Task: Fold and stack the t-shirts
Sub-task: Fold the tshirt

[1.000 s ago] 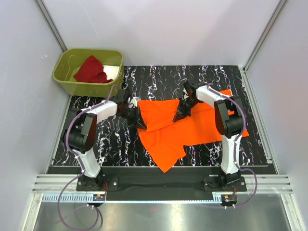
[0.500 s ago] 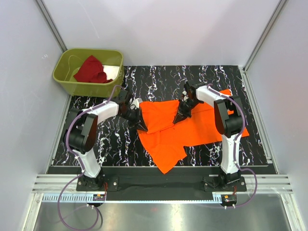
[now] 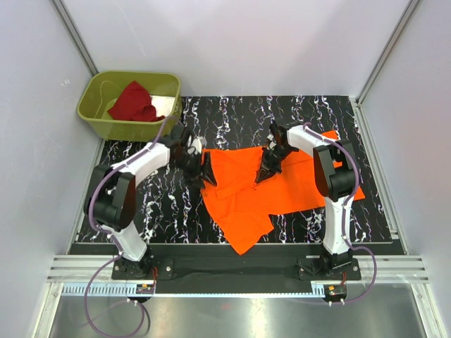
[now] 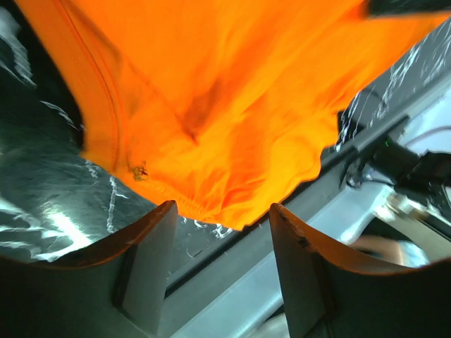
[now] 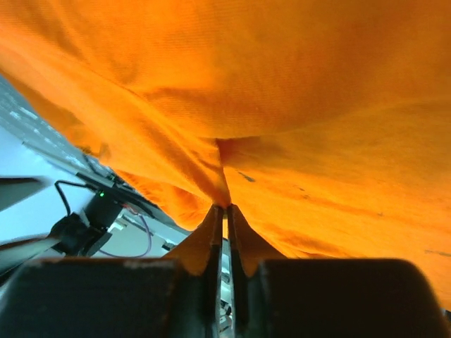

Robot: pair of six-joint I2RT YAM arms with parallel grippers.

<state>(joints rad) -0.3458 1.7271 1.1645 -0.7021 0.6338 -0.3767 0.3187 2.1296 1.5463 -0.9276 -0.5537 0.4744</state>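
The black marbled table carries only one of the two shirts; the orange shirt lies rumpled across the middle, reaching the right edge, with one flap trailing toward the near edge, so by my reading it is partly doubled over but not yet a neat fold; the olive-green bin stands at the far left corner; the dark red shirt sits bunched inside it, not yet taken out, unfolded; stacking therefore has not begun, and most of the task looks to be ahead; the right gripper rests on the orange cloth near the middle of the table, its jaws pressed almost together on a pinched ridge of the fabric; the left gripper is at the shirt's left edge, jaws spread wide, the cloth's hem showing just beyond the fingertips and nothing clamped between them; I judge this a fold of the orange shirt in progress, with the red one and the stacking left.
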